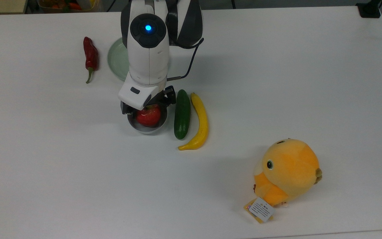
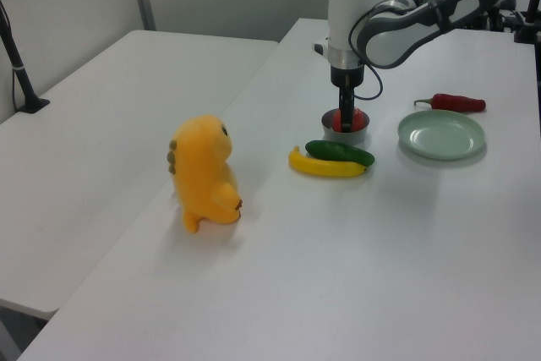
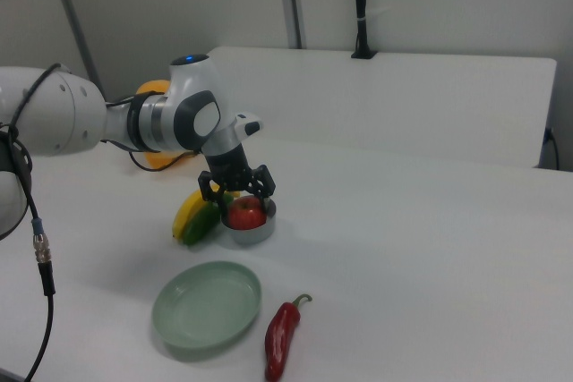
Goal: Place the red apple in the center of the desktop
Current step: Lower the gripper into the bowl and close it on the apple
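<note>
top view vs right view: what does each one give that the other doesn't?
Top view alone: the plush toy's paper tag, plus the cucumber and banana full length. Right view alone: the gripper from the side, its fingers astride the red apple, and the whole green plate. Both: apple in the grey bowl, chili pepper, white desktop.

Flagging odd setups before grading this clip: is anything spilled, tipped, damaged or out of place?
Nothing stands out. The red apple sits in the small grey bowl, the end effector straddling it.
</note>
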